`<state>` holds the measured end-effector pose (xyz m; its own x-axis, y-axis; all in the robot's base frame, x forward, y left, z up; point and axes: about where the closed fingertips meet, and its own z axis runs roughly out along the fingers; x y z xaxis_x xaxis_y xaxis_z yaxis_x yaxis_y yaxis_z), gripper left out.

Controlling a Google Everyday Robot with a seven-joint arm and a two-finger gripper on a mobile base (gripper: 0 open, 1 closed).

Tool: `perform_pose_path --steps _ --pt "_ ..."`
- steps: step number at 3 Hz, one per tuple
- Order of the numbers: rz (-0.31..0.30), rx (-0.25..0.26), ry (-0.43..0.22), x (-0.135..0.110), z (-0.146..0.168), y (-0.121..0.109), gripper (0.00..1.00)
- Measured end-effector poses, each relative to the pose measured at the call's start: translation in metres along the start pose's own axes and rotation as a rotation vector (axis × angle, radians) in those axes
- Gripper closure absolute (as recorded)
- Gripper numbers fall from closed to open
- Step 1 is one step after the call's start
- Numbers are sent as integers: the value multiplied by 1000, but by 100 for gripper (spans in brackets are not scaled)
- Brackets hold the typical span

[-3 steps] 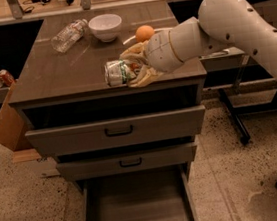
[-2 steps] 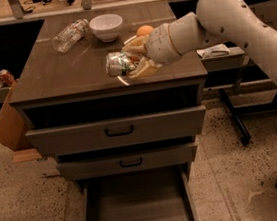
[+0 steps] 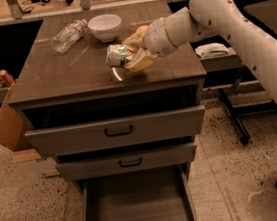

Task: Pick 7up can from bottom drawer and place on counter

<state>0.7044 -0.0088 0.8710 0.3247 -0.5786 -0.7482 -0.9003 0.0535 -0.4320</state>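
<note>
My gripper (image 3: pixel 130 53) is opening around the 7up can (image 3: pixel 117 55), a green-and-white can held on its side just above the middle of the counter (image 3: pixel 73 72). The white arm reaches in from the upper right. The bottom drawer (image 3: pixel 137 203) stands pulled open at the foot of the cabinet, its grey floor bare.
A white bowl (image 3: pixel 105 27) and a clear plastic bottle (image 3: pixel 69 35) lying on its side sit at the back of the counter. An orange (image 3: pixel 141 30) shows behind the gripper. Two shut drawer fronts lie below the counter. A cardboard box (image 3: pixel 5 126) stands to the left.
The gripper has carried the can back over the counter, from near the front edge toward the middle.
</note>
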Motion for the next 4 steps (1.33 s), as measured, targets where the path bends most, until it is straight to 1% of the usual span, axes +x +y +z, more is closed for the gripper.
perform_pose_path --steps 1,2,3,4 --pt "43 -3 -1 9 5 -11 42" --pt "67 -9 -1 14 10 -18 19" --pt "80 -15 0 17 14 -24 0" --pt "88 -19 2 18 17 -27 0"
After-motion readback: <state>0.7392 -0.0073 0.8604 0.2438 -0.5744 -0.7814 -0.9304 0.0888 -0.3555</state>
